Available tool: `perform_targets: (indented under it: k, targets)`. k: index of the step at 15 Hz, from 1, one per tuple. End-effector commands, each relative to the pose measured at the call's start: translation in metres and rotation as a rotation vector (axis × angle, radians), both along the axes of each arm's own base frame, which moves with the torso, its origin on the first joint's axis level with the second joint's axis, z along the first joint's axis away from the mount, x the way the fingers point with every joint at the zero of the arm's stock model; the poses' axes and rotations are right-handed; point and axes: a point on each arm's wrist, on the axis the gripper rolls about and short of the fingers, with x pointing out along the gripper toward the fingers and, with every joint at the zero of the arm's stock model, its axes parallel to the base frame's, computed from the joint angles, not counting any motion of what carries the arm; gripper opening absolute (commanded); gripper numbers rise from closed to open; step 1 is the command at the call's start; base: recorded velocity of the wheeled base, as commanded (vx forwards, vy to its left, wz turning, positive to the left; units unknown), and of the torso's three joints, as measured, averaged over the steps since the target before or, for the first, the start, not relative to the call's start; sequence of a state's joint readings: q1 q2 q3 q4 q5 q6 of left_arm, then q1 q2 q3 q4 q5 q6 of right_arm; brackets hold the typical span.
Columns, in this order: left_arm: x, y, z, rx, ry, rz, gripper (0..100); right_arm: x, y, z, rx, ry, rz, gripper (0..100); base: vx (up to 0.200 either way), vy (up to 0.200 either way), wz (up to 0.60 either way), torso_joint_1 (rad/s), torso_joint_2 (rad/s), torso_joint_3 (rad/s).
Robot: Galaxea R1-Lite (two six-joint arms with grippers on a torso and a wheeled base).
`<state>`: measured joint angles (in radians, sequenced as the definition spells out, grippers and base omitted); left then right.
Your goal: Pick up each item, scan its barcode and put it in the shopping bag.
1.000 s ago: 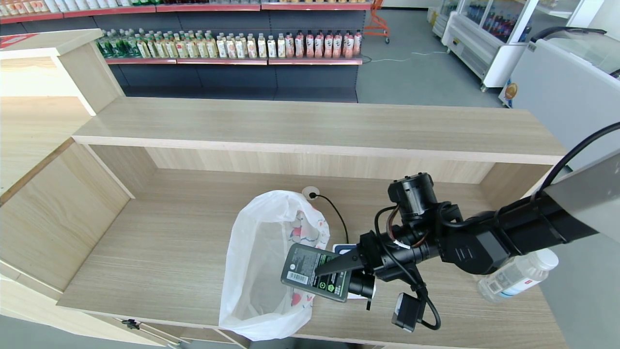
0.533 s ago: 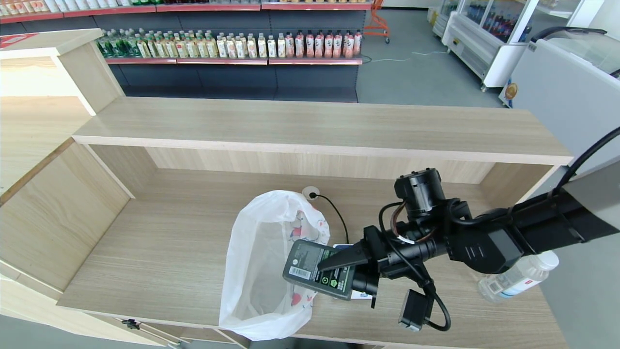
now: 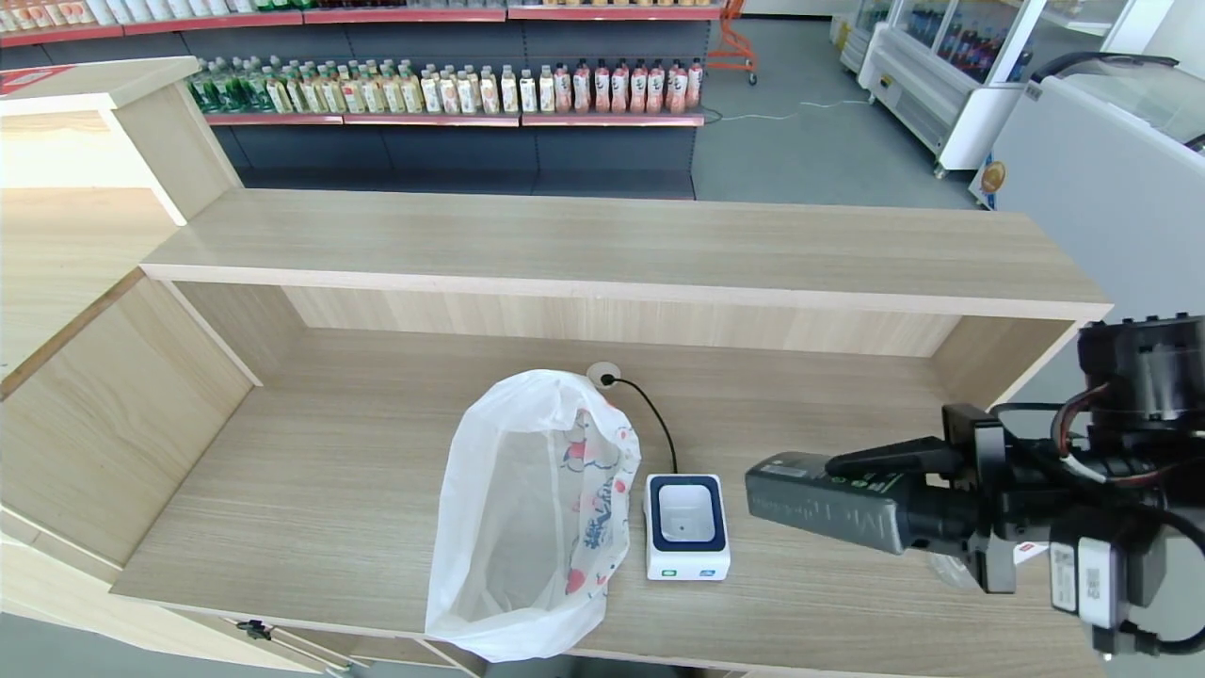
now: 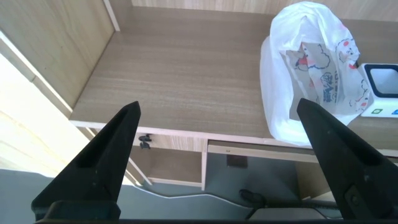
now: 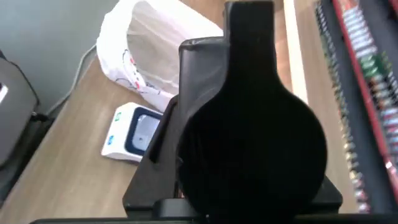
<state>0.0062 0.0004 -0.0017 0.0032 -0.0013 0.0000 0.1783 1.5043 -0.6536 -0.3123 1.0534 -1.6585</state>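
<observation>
Right pincer (image 3: 875, 490) clamped on the dark grey pack (image 3: 805, 504), held level above the bench (image 3: 329, 490), right of the scanner (image 3: 686, 524). A second ago the pack hung over the scanner by the shopping bag (image 3: 527, 508) mouth; the arm has pulled back right, scanner now uncovered (bag upright, just beside it). Left pincer (image 4: 219, 106) spread wide, nothing in it, off the bench's front edge.

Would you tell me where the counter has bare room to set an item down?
Widest free patch: counter between the left wall and the shopping bag. A narrower strip lies behind the bag to the back wall, crossed by the cable. Crowded right of the scanner, where the right gripper holds a dark pack.
</observation>
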Motion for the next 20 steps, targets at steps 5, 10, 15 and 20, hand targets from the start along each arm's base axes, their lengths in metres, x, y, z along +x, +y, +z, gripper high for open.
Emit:
perform_targets:
  k: [5,10,15,20]
  targets:
    - [0.000,0.000,0.000,0.000,0.000,0.000,100,-0.028,-0.060,0.031,0.628,1.142,-0.674,0,0.000,0.000,0.00,0.000,0.00,0.000]
    - [0.000,0.000,0.000,0.000,0.000,0.000,100,-0.012,-0.058,-0.030,0.680,1.447,-0.773,0,0.000,0.000,0.00,0.000,0.00,0.000]
    - [0.000,0.000,0.000,0.000,0.000,0.000,100,0.017,-0.042,-0.058,0.611,1.507,-0.740,0,0.000,0.000,0.00,0.000,0.00,0.000]
    - [0.000,0.000,0.000,0.000,0.000,0.000,100,0.036,-0.016,-0.074,0.559,1.474,-0.759,0,0.000,0.000,0.00,0.000,0.00,0.000]
